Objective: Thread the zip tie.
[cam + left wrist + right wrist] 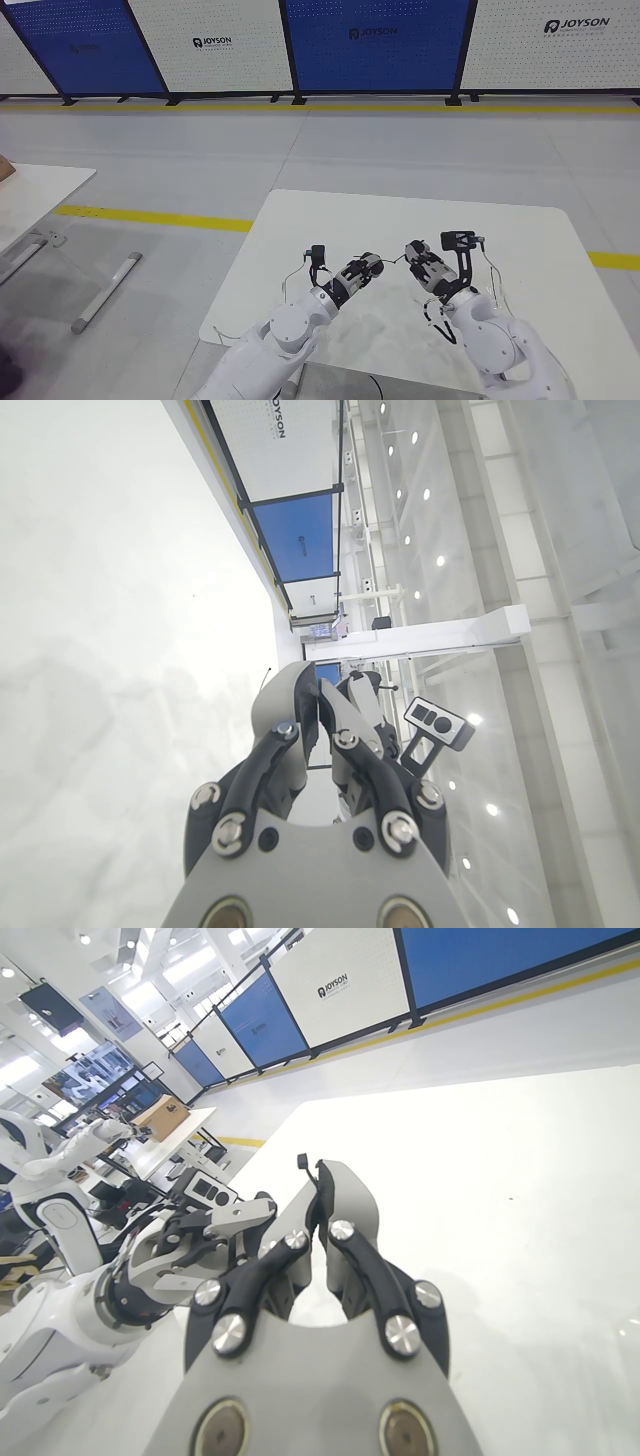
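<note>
The zip tie (397,260) shows as two separate thin black ends in the small gap between my two grippers, above the middle of the white table (520,240). My right gripper (320,1169) is shut on the strap, with the tie's square head (302,1161) sticking out just past its fingertips. My left gripper (316,672) is shut too, and a thin black tail end (266,676) pokes out beside one finger. In the top view the left gripper (374,263) and the right gripper (413,252) face each other tip to tip, a few centimetres apart.
The table's left edge (240,260) runs close beside the left arm. A second white table (35,195) stands off to the far left, with a grey bar (105,292) on the floor between them. Blue and white panels (375,45) line the back.
</note>
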{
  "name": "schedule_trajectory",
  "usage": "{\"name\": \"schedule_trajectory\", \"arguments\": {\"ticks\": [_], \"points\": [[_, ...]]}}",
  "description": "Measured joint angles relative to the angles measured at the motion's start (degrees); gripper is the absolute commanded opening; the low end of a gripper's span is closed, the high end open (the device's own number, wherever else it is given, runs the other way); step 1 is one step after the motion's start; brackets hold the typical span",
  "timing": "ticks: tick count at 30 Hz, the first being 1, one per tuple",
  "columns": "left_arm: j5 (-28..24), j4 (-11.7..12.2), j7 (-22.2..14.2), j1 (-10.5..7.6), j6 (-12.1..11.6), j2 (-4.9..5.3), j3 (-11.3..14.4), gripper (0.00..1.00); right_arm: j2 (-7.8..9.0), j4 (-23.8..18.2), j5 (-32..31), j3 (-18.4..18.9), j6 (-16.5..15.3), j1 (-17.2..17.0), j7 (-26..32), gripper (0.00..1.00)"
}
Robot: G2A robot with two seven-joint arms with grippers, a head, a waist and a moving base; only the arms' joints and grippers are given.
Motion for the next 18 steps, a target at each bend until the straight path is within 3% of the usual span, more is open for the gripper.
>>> {"name": "schedule_trajectory", "arguments": {"ticks": [8,14,18], "points": [[0.75,0.08,0.47,-0.16,-0.32,0.02,-0.06,0.0,0.08,-0.83,0.33,0.95,-0.14,-1.0,-1.28,0.0],[14.15,2.14,6.54,-0.86,-4.74,0.07,0.86,0.0,0.24,-1.5,0.61,1.99,-0.37,-1.99,-1.47,0.0],[20.36,3.87,7.09,-1.16,-6.96,0.2,1.26,0.0,0.3,-1.71,0.87,2.3,-0.58,-2.35,-1.22,0.0]]}}
